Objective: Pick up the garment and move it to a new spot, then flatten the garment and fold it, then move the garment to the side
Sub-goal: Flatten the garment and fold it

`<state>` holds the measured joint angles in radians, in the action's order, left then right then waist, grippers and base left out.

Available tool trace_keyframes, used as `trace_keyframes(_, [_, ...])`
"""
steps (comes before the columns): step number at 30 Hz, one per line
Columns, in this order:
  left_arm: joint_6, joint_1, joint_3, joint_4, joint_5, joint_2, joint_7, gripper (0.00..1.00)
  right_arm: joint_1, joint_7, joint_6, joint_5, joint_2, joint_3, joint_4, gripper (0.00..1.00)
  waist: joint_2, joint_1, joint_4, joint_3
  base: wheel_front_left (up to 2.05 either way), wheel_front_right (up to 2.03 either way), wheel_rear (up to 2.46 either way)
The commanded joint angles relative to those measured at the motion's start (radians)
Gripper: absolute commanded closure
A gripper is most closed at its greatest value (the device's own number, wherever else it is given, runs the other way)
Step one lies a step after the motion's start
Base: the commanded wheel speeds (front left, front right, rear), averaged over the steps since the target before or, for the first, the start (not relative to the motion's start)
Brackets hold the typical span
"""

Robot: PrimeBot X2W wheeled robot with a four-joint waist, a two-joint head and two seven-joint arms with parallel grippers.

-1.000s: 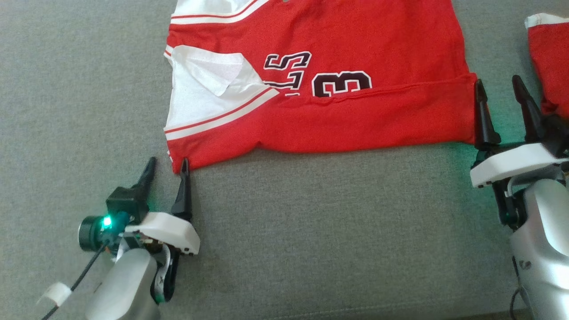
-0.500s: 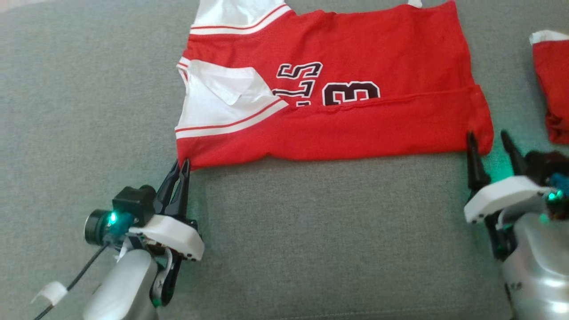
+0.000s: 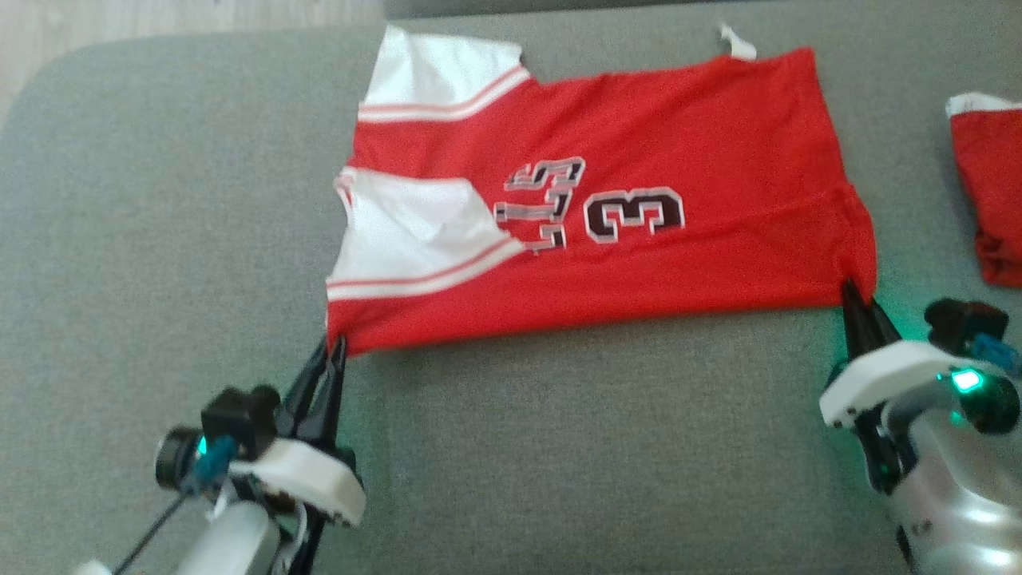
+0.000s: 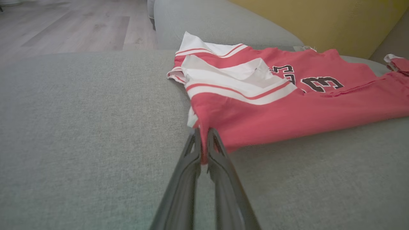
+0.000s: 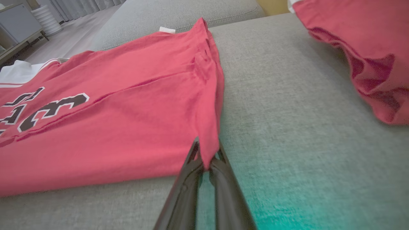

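Head view: the jersey [image 3: 639,255] - red, with white sleeves and dark numbers - lies spread on the grey cushion [image 3: 559,447], its near edge running between the two arms. The left gripper [image 3: 332,346] sits at the jersey's near left corner, its fingers pressed together on the cloth. The right gripper [image 3: 851,289] sits at the near right corner, its fingers likewise drawn together on the hem. A second red cloth [image 3: 990,216] lies at the right edge of the cushion, apart from the jersey.

Left wrist view: the two dark fingers meet on the red corner, with a strip of fabric pinched between them just below the white-and-red sleeve band. Beyond the cushion are a wood floor [image 4: 64,25] and a yellow wall [image 4: 319,19].

Right wrist view: the fingers close on the jersey's corner - the hem hangs down into the pinch, lifted a little off the cushion. A white tag [image 5: 167,30] shows at the jersey's far edge. The second red cloth lies rumpled at upper right, bare cushion between it and the jersey.
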<state>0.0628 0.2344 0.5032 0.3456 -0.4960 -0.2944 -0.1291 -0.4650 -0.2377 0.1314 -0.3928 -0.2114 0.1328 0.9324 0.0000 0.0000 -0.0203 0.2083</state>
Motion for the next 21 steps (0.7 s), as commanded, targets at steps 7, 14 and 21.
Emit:
trace_keyframes(7, [0.021,-0.134,-0.015,-0.071,-0.034,-0.028,-0.028,1.0,0.132,-0.002,-0.001,-0.095,-0.1,0.072,-0.076,1.0,0.0,0.0,0.015,-0.101,0.0,0.0,0.0])
trace_keyframes(14, [0.043,-0.266,0.005,-0.118,-0.045,-0.04,-0.032,1.0,0.281,0.033,-0.001,-0.147,-0.168,0.077,-0.19,1.0,0.0,0.0,0.021,-0.148,0.0,0.0,0.0])
trace_keyframes(21, [0.06,-0.29,0.011,-0.154,-0.042,-0.059,-0.015,1.0,0.397,0.06,-0.001,-0.157,-0.16,0.016,-0.3,0.81,0.0,0.0,0.02,-0.152,0.0,0.0,0.0])
